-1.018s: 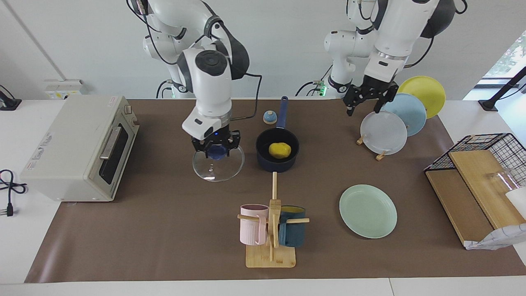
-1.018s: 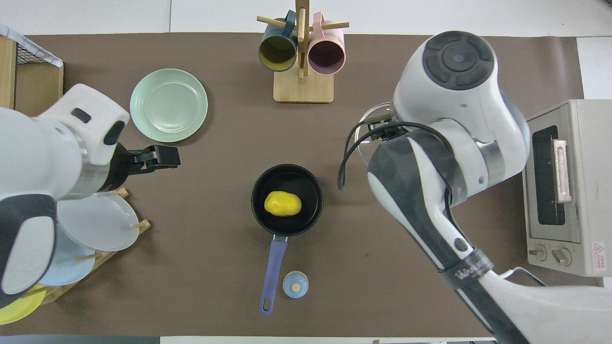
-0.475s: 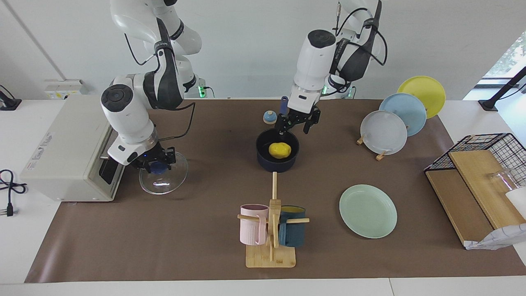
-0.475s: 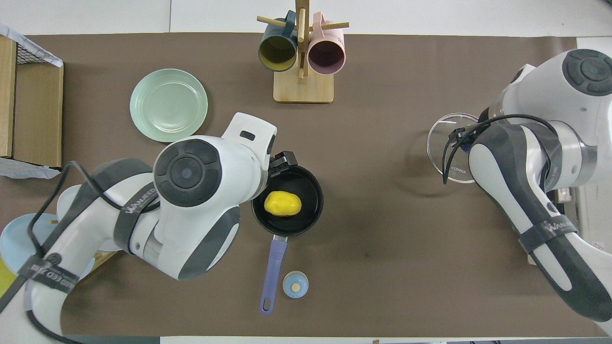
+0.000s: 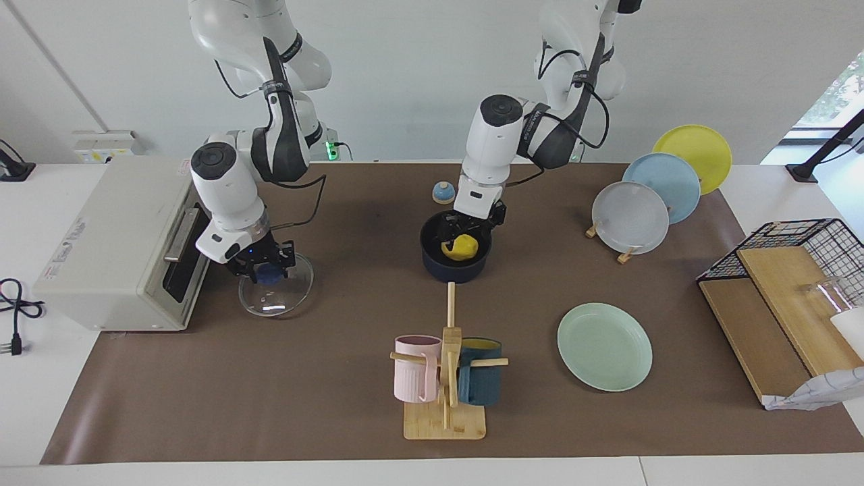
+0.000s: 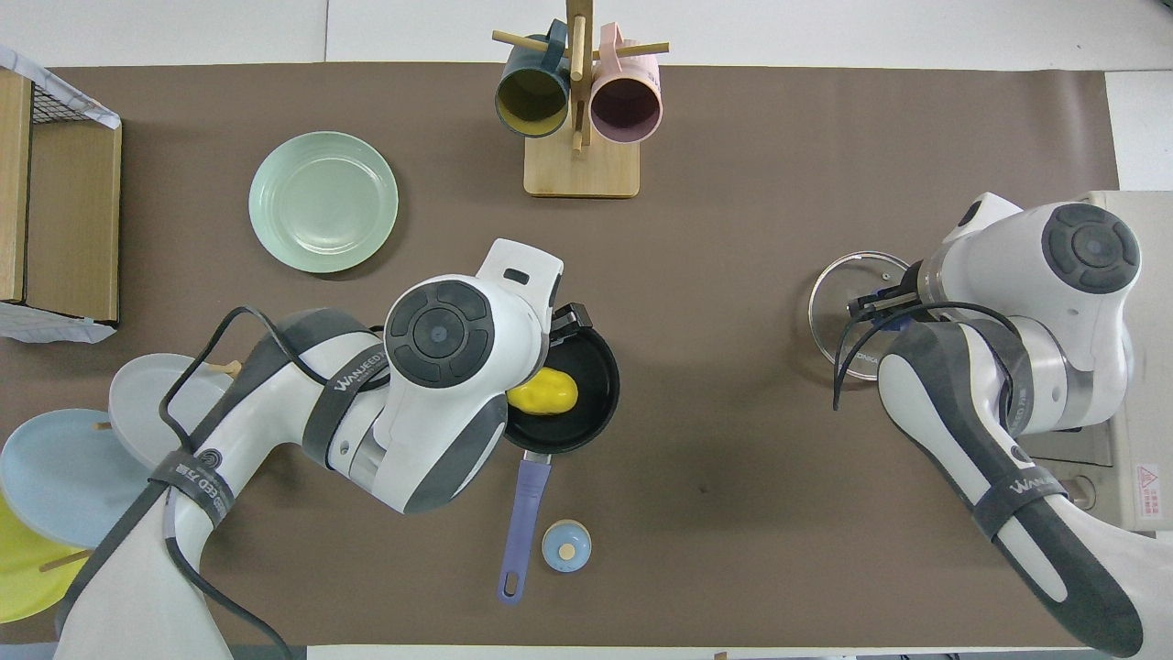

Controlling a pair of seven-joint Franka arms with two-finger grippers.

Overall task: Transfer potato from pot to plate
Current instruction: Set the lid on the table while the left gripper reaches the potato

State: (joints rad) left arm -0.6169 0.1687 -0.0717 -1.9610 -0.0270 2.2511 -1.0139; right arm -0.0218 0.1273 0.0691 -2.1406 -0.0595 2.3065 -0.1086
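The yellow potato (image 5: 460, 248) lies in the dark blue pot (image 5: 453, 268) at mid-table; it also shows in the overhead view (image 6: 550, 392) inside the pot (image 6: 597, 403). My left gripper (image 5: 468, 233) is open and above the pot, with its fingers over the potato. In the overhead view the left arm's wrist covers most of it. The mint green plate (image 5: 604, 346) lies bare, farther from the robots, toward the left arm's end. My right gripper (image 5: 262, 268) is shut on the knob of a glass lid (image 5: 277, 297) beside the toaster oven.
A toaster oven (image 5: 121, 243) stands at the right arm's end. A mug rack (image 5: 445, 378) with pink and dark blue mugs is farther from the robots than the pot. A plate rack (image 5: 631, 216), a small blue bell (image 5: 443, 193) and a wire basket (image 5: 790, 283) are also here.
My left gripper came from the plate rack to over the pot, then came lower above the potato. My right gripper carried the glass lid toward the toaster oven and lowered it.
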